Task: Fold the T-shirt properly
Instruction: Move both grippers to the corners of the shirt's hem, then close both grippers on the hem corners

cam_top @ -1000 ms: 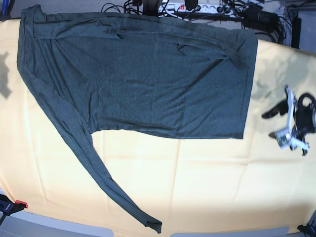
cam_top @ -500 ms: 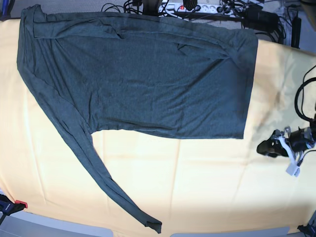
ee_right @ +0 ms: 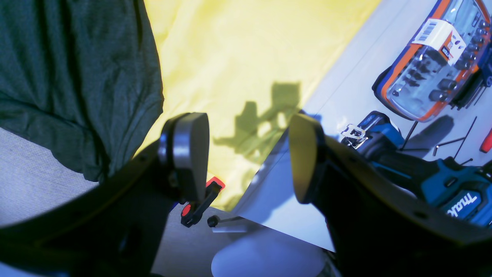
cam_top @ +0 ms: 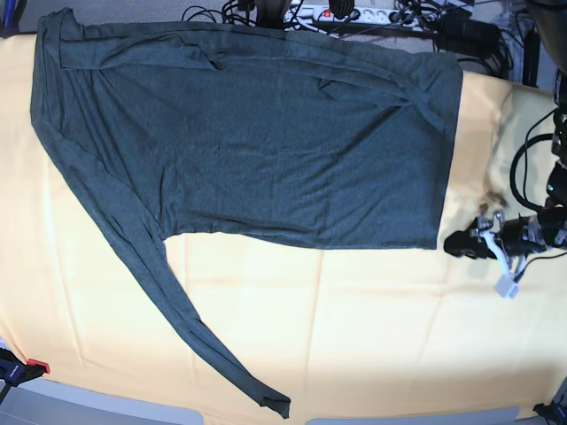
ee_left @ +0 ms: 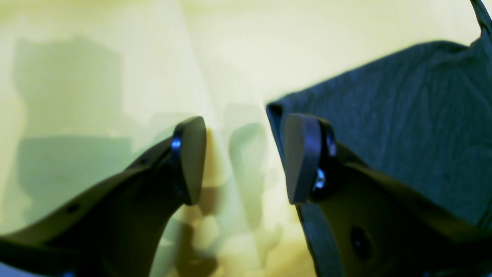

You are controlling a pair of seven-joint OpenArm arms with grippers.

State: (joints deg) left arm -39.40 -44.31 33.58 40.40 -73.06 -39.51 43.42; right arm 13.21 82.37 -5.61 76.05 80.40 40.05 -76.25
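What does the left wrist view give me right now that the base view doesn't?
Only the left wrist view shows the left gripper close up: jaws open, nothing between them, one finger over the T-shirt at its corner, the other over the tablecloth.

Only the base view shows the whole T-shirt spread flat, one long sleeve trailing toward the near edge, and cables behind the table.

Both show the left gripper at the shirt's hem corner on the yellow tablecloth.

T-shirt (cam_top: 248, 142) on tablecloth (cam_top: 354, 328), end effector (cam_top: 462, 243) beside hem
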